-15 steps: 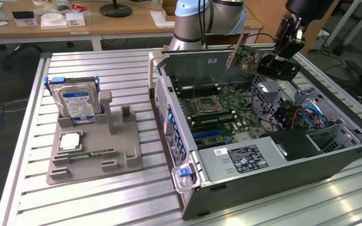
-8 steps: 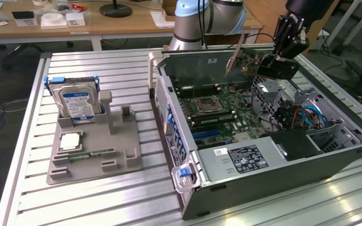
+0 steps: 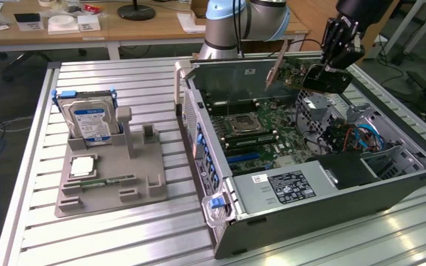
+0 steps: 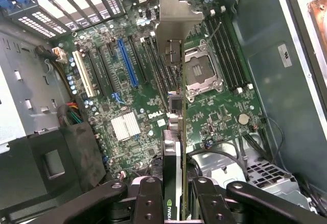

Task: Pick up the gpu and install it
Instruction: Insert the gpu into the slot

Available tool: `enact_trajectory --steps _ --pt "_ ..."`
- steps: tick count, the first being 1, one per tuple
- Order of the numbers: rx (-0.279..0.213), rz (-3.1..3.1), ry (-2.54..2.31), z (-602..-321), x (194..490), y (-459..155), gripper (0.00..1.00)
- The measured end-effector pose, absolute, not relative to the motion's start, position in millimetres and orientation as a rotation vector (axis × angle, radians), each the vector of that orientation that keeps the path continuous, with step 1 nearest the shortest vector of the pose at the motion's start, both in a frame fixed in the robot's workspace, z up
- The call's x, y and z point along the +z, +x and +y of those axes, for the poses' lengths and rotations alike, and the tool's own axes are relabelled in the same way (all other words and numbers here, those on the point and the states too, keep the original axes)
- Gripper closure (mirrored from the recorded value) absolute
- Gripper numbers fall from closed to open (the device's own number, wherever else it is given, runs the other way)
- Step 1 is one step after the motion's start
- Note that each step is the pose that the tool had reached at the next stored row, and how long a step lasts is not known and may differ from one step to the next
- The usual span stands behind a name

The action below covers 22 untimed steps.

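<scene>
The gpu (image 3: 290, 71), a green circuit board with a silver end bracket, hangs in the air over the far end of the open computer case (image 3: 390, 194). My gripper (image 3: 315, 77) is shut on it from the exterior view's right. In the wrist view the gpu (image 4: 175, 127) appears edge-on, its bracket (image 4: 176, 17) pointing away from me, clamped between my fingers (image 4: 148, 203). Well below it lies the green motherboard (image 4: 138, 106) with a blue slot (image 4: 127, 63) and a white slot (image 4: 84, 73). The card is clear of the board and touches no slot.
A grey holder tray (image 3: 109, 188) on the slatted table carries an upright hard drive (image 3: 91, 119), a processor chip (image 3: 84, 166) and a RAM stick (image 3: 109, 181). Inside the case are the power supply (image 3: 287, 185), the CPU socket (image 3: 244, 121) and cable bundles (image 3: 354, 138).
</scene>
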<state>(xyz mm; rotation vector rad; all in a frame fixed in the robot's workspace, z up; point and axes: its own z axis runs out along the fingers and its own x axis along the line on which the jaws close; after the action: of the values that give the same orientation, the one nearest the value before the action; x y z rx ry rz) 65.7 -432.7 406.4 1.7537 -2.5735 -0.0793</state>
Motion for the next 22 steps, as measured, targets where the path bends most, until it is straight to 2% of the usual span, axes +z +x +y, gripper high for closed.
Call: enact_trajectory --steps 22 --pt "-0.076 -2.425 1.948 -432.7 406.1 65.6 0.73"
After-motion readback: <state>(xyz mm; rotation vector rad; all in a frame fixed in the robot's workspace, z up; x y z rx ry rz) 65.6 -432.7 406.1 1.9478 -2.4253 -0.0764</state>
